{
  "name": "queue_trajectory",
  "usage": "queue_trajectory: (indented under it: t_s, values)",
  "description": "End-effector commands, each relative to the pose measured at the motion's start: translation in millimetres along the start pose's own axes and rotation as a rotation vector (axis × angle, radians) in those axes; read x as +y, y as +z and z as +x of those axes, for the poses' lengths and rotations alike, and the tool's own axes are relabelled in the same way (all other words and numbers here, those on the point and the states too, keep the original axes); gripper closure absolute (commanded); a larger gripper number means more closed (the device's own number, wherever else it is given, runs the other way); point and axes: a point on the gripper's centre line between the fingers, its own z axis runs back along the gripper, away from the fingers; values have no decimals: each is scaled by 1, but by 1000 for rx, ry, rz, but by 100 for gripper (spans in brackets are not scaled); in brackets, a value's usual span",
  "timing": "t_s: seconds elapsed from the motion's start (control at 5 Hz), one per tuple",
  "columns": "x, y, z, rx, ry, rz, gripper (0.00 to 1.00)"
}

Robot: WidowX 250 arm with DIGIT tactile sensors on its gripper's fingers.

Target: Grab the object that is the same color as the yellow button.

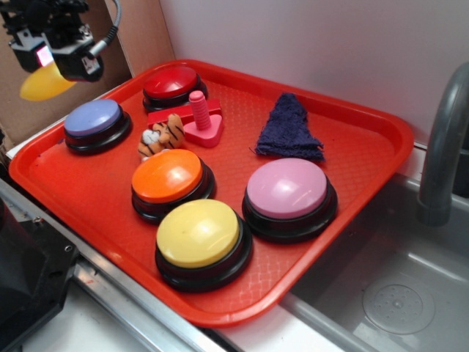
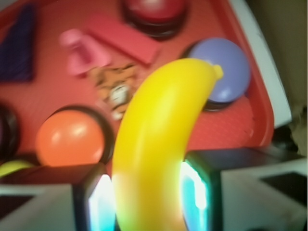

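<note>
gripper [image 2: 148,199] clamped on banana [image 2: 159,139] | banana between fingers | above tray [image 1: 352,220]

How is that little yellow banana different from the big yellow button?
The glossy yellow plastic toy banana is a curved crescent, while the round yellow dome button sits on a black base. The banana is held aloft in the tool; the button rests on the red tray. Both are yellow.
</note>
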Motion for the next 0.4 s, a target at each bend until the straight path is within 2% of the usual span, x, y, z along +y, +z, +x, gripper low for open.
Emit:
queue_trajectory:
  t_s: [0.0, 0.2]
  values:
    - [-15, 13, -14, -31, -272, -50, 100]
    - [-12, 11, -16, -24, -248, -38, 100]
